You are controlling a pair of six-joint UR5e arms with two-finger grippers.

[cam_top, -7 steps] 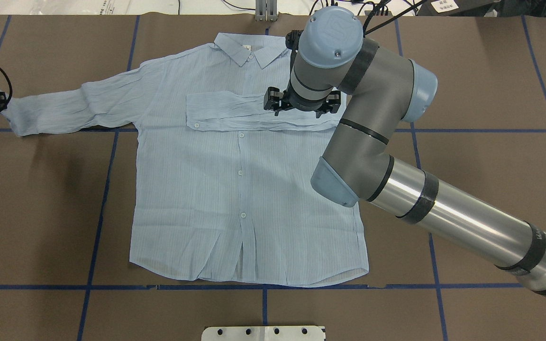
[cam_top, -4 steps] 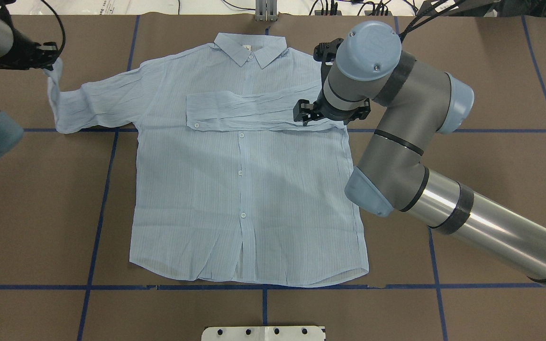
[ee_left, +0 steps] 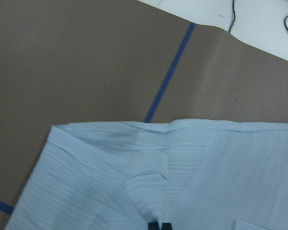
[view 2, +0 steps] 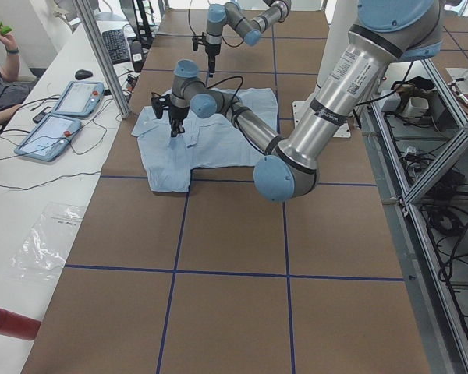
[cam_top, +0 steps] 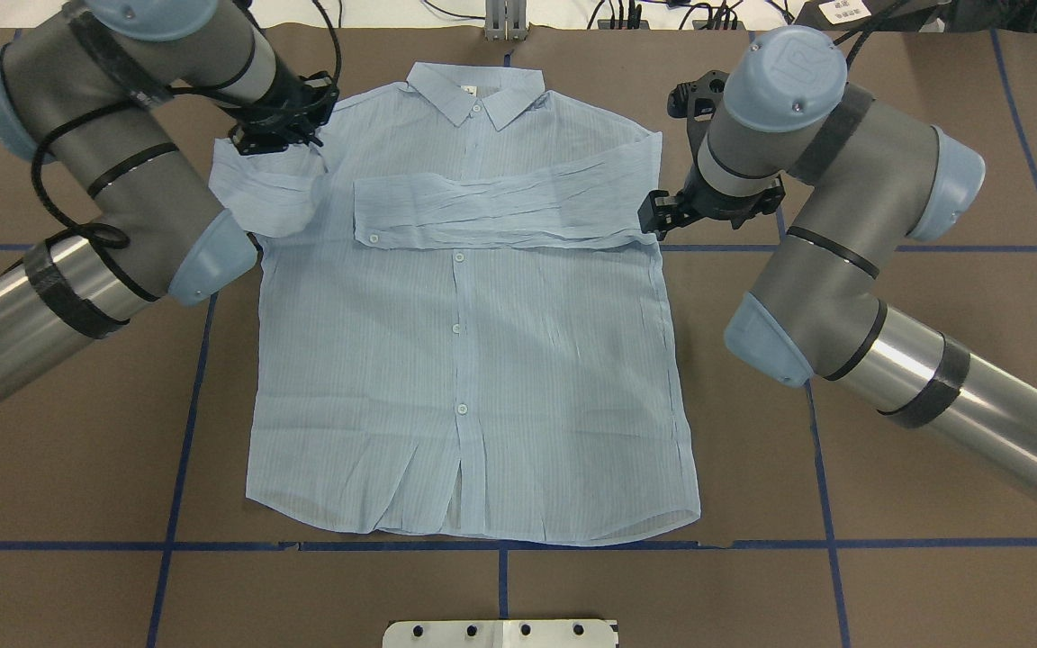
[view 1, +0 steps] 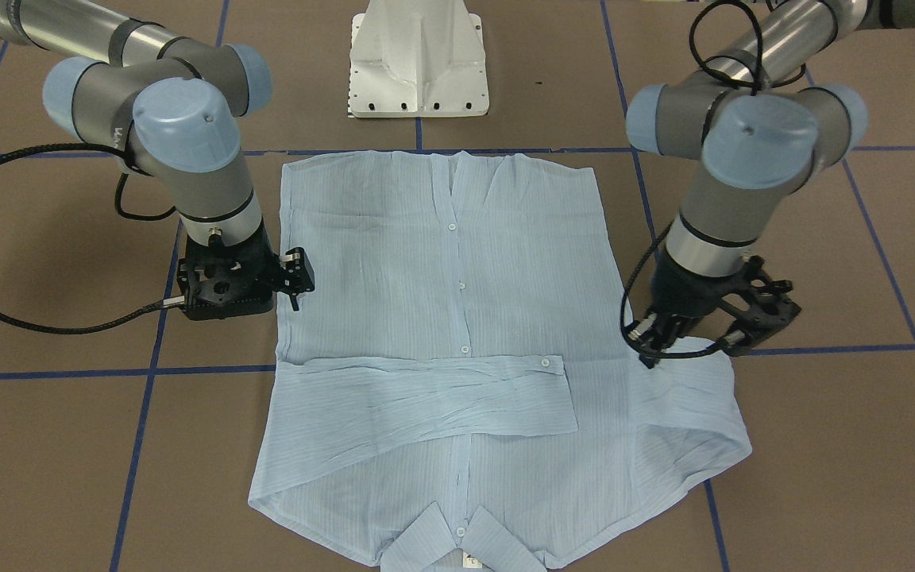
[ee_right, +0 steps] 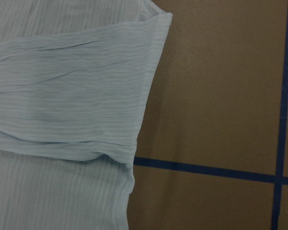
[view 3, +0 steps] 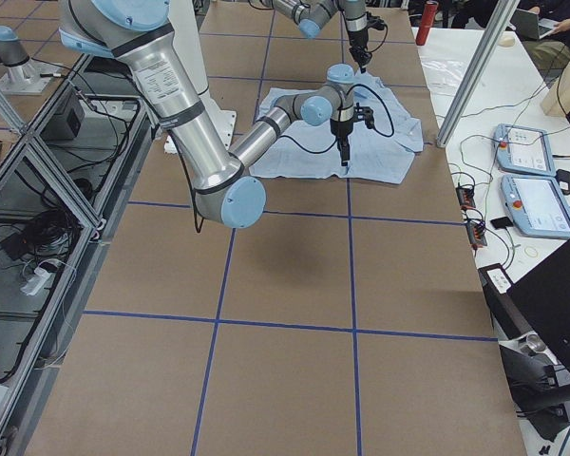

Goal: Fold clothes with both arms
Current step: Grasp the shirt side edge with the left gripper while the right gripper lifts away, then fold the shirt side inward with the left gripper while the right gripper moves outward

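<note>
Brown tabletop (cam_top: 50, 468), blue tape lines (cam_top: 77, 545)

We see pale blue shirt (cam_top: 464, 378) flat on table (cam_top: 77, 450), buttoned, front up; one sleeve (cam_top: 500, 211) folded across chest, other sleeve (cam_top: 266, 193) bunched, pinched by left arm (cam_top: 113, 180) fingers (ee_left: 154, 225); right arm (cam_top: 834, 270) beside shirt edge.

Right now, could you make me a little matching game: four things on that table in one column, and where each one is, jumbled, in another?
Things:
1. left gripper
2. right gripper
3. folded sleeve
4. collar

Places:
A. lying flat across the chest
B. pinching the end of the lifted sleeve
C. at the side edge of the shirt
D. at the end farthest from the white base

Pairs: 1-B, 2-C, 3-A, 4-D
</note>
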